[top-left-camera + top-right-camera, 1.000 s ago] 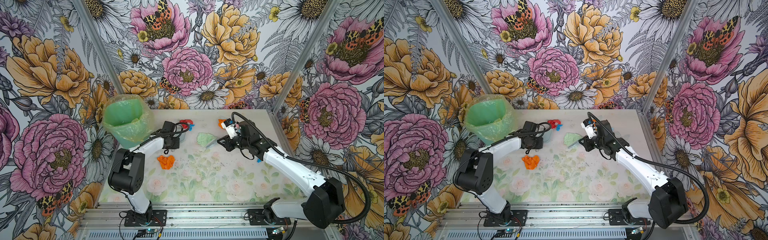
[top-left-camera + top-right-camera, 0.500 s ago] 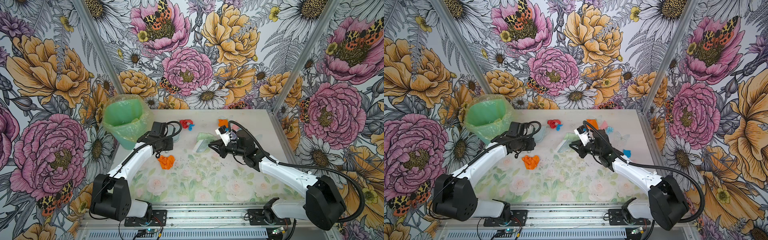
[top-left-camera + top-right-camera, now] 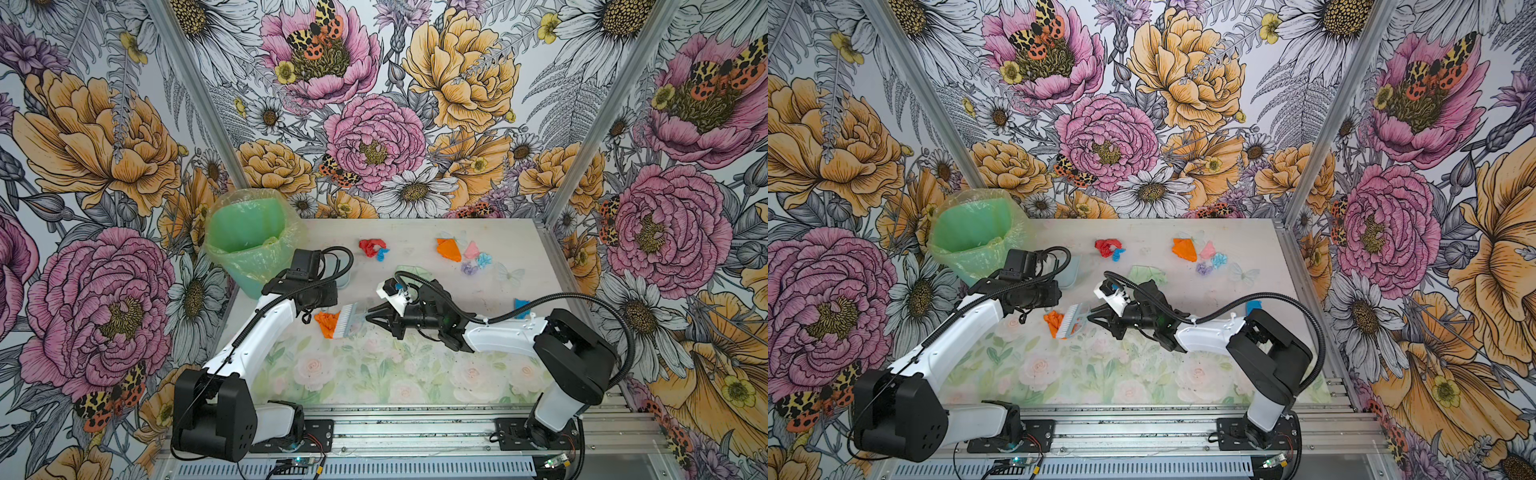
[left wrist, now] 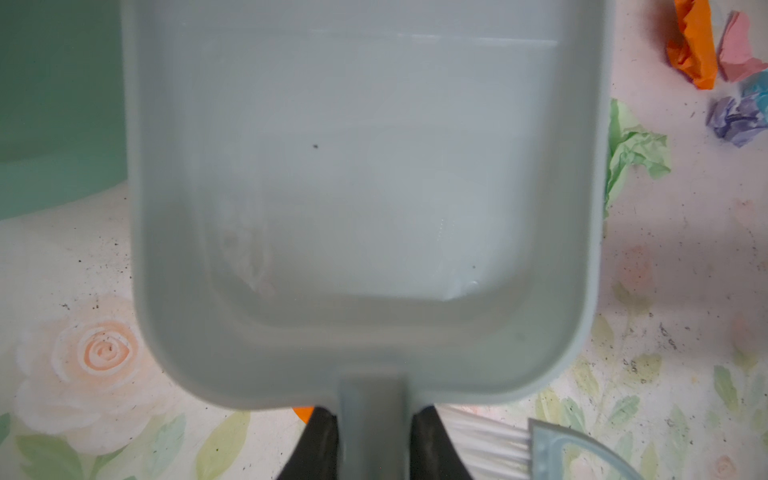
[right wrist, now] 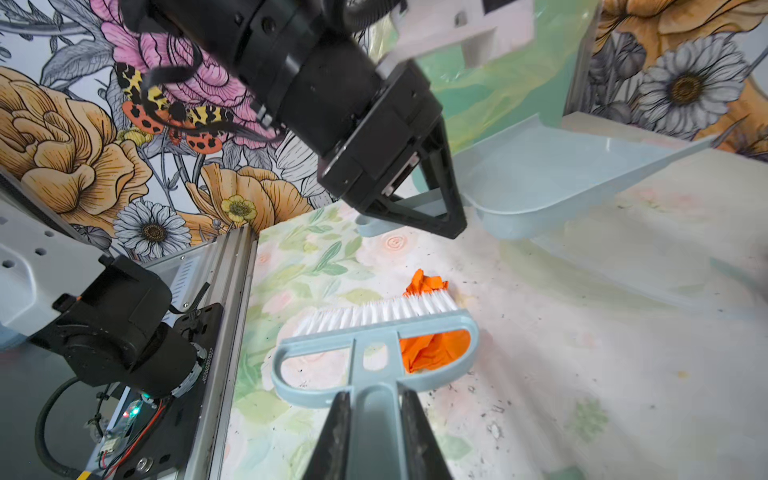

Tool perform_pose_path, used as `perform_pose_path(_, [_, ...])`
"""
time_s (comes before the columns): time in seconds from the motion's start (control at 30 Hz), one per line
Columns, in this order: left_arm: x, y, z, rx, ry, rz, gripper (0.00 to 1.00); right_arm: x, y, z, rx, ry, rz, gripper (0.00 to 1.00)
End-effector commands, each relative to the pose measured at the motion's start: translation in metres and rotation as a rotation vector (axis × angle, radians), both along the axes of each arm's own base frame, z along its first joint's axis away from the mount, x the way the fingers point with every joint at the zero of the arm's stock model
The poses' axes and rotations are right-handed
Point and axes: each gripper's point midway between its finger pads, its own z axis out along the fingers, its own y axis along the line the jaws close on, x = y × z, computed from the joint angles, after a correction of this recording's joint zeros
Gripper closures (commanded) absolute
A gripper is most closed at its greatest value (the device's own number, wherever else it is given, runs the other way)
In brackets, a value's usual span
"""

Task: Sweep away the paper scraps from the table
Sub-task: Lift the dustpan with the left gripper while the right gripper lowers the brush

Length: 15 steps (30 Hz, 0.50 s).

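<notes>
An orange wad (image 3: 326, 325) of crumpled paper lies left of the middle of the table (image 3: 374, 376), and we see white bristles pressed against it. They belong to a grey hand brush (image 5: 374, 332). Its head is laid across the wad, so orange shows through the opening in the brush's frame in the right wrist view. The right tool (image 5: 374, 397) is clamped narrowly on the brush's handle, reaching in from the right. We judge this puts the bristles in place to push the wad along.

Just beside it, the left tool (image 4: 372, 413) is closed tight on the handle of a grey-blue dustpan (image 4: 365, 187). The pan is empty, and its mouth points away toward the back of the table, with the green lined bin (image 3: 249, 232) to its left. The wad sits at the handle end, so we judge the pan must turn or back up before anything can be swept in.

The other paper scraps lie well apart toward the back:
- a red wad (image 3: 368, 247)
- a pale green wad (image 3: 1146, 274)
- a second orange wad (image 3: 449, 249)
- a pink wad (image 3: 471, 250)
- a light blue wad (image 3: 484, 259)
- a lilac wad (image 3: 469, 269)
</notes>
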Motion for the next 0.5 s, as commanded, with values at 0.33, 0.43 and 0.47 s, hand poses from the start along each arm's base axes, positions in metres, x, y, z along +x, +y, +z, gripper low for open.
perform_pose_path(0.33, [-0.004,0.004,0.003,-0.032,-0.012,0.018,0.84,0.008,0.029,-0.017,0.064,-0.051,0.020,1.00])
perform_pose_path(0.43, [-0.004,0.004,0.003,-0.033,-0.009,0.017,0.84,0.007,0.028,-0.033,0.045,-0.024,0.017,1.00])
perform_pose_path(0.47, [-0.004,0.004,0.002,-0.033,-0.008,0.015,0.84,0.007,0.027,-0.039,0.034,-0.012,0.013,1.00])
